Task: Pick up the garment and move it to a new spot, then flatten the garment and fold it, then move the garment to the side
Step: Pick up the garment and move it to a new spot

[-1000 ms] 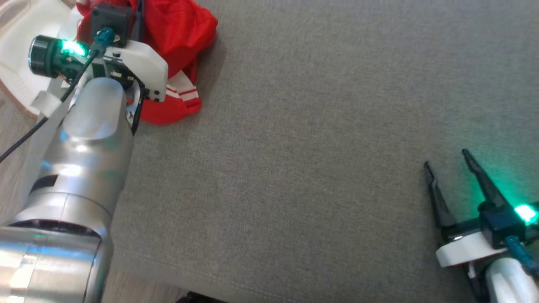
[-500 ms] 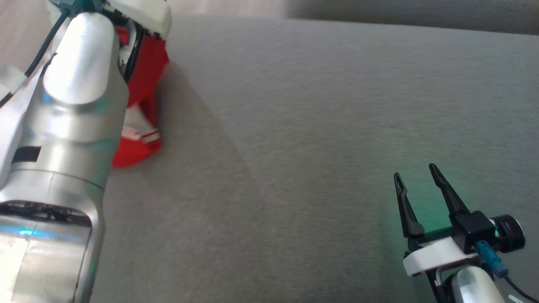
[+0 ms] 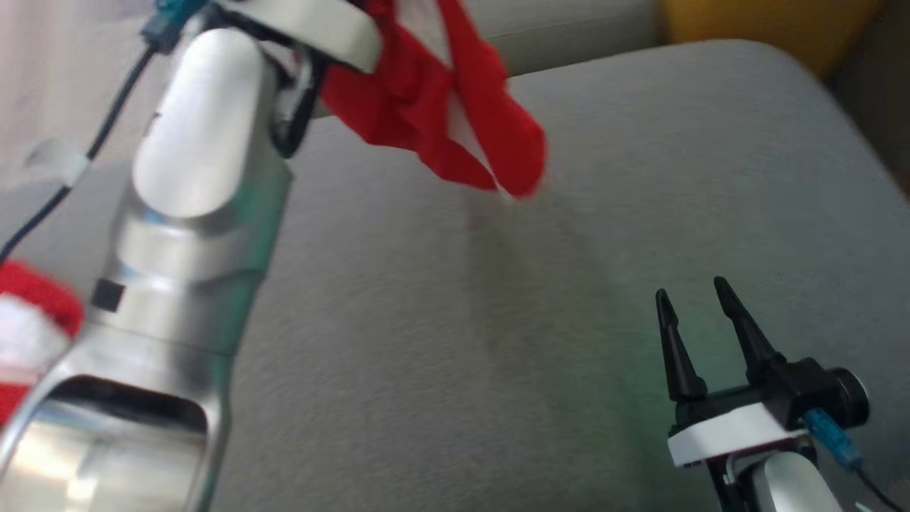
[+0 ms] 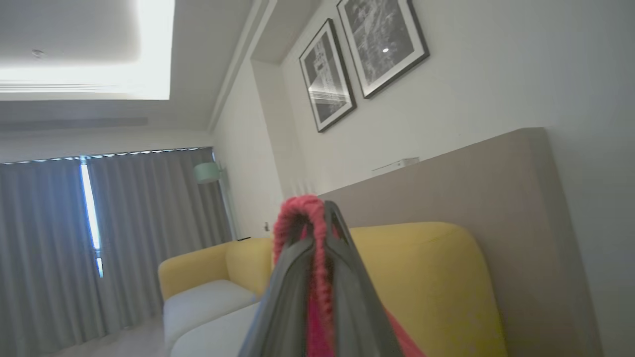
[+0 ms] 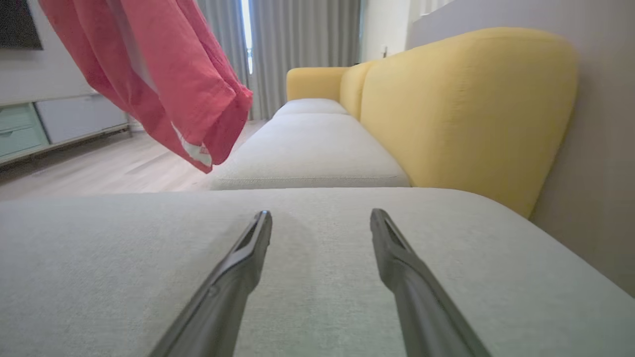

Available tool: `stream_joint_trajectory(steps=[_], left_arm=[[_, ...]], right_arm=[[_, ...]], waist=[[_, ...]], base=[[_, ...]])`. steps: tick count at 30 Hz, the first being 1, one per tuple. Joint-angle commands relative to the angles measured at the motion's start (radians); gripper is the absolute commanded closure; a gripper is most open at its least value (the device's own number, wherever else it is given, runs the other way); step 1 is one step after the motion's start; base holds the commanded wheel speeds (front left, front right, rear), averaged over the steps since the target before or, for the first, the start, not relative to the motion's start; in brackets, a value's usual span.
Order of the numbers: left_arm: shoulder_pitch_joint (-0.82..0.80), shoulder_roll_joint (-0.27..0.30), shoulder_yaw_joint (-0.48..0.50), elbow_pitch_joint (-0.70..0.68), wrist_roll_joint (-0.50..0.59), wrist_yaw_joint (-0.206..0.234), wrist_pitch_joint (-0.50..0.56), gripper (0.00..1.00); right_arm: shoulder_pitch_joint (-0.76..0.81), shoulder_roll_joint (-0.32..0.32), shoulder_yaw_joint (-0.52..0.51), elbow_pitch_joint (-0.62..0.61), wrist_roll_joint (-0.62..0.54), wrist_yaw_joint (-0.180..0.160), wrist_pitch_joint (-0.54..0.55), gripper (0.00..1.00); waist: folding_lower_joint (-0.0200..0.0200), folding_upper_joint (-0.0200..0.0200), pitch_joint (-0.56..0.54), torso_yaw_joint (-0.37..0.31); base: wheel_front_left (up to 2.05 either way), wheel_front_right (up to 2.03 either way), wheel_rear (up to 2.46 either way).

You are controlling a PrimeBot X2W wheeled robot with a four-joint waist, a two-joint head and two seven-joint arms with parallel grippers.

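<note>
The garment (image 3: pixel 441 121) is red cloth with white trim, hanging in the air above the grey seat cushion (image 3: pixel 554 235). My left gripper (image 4: pixel 317 218) is shut on a fold of the garment (image 4: pixel 297 218), and its silver forearm (image 3: pixel 192 235) rises through the left of the head view. Another red and white cloth shows at the far left. In the right wrist view the garment (image 5: pixel 163 74) dangles at the upper left, off the cushion. My right gripper (image 3: pixel 695 297) hovers open low over the cushion at the lower right, with nothing between its fingers (image 5: pixel 238 267).
A yellow sofa back (image 5: pixel 461 109) borders the cushion on the far side, with more pale seat cushions (image 5: pixel 307 153) beyond. A wooden floor (image 5: pixel 99 168) and a low cabinet (image 5: pixel 54 124) lie past the cushion's edge. Framed pictures (image 4: pixel 362 59) hang on the wall.
The left arm has lifted the garment off the cushion and swung it rightward into the air. The head camera has tilted up. My right gripper stays open but has moved.
</note>
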Motion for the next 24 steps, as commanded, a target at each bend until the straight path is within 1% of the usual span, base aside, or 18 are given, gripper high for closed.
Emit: stream_joint_trajectory(steps=[1,6,10,12,14,17,19,20,22,24], left_arm=[[-0.018,0.024,0.014,-0.044,-0.012,0.007,0.013,1.0],[0.063,0.01,-0.052,-0.076,-0.059,0.043,0.091,1.0],[0.164,0.008,-0.108,-0.031,-0.1,0.094,0.132,1.0],[0.22,0.008,-0.134,0.008,-0.123,0.125,0.122,1.0],[0.274,0.008,-0.147,0.061,-0.144,0.15,0.09,1.0],[0.335,0.008,-0.162,0.129,-0.146,0.2,-0.025,1.0],[0.369,0.008,-0.17,0.164,-0.153,0.221,-0.075,0.0],[0.369,0.008,-0.17,0.164,-0.153,0.221,-0.075,0.0],[0.391,0.008,-0.18,0.166,-0.153,0.242,-0.097,0.0],[0.416,0.008,-0.164,0.108,-0.147,0.283,-0.101,0.0]], right_arm=[[-0.026,-0.002,0.025,-0.038,0.011,0.004,-0.004,0.0],[-0.049,-0.002,0.043,-0.052,0.056,0.004,-0.004,0.0],[-0.071,-0.002,0.066,-0.062,0.089,0.004,-0.004,0.0],[-0.08,-0.002,0.073,-0.066,0.102,0.004,-0.004,0.0],[-0.089,-0.002,0.079,-0.067,0.112,0.004,-0.004,0.0],[-0.101,-0.002,0.088,-0.066,0.116,0.004,-0.004,0.0],[-0.102,-0.002,0.086,-0.062,0.114,0.004,-0.004,0.0],[-0.102,-0.002,0.086,-0.062,0.114,0.004,-0.004,0.0],[-0.101,-0.002,0.075,-0.059,0.106,0.004,-0.004,0.0],[-0.097,-0.002,0.062,-0.054,0.095,0.004,-0.004,0.0]], waist=[[0.0001,-0.0001,-0.028,-0.102],[0.0001,-0.0001,0.007,-0.187],[0.0001,-0.0001,0.053,-0.232],[0.0001,-0.0001,0.078,-0.246],[0.0001,-0.0001,0.106,-0.253],[0.0001,-0.0001,0.143,-0.243],[0.0001,-0.0001,0.157,-0.223],[0.0001,-0.0001,0.157,-0.223],[0.0001,-0.0001,0.163,-0.189],[0.0001,-0.0001,0.158,-0.149]], base=[[0.0,0.0,0.0],[0.0,0.0,0.0],[0.0,0.0,0.0],[0.0,0.0,0.0],[0.0,0.0,0.0],[0.0,0.0,0.0],[0.0,0.0,0.0],[0.0,0.0,0.0],[0.0,0.0,0.0],[0.0,0.0,0.0]])
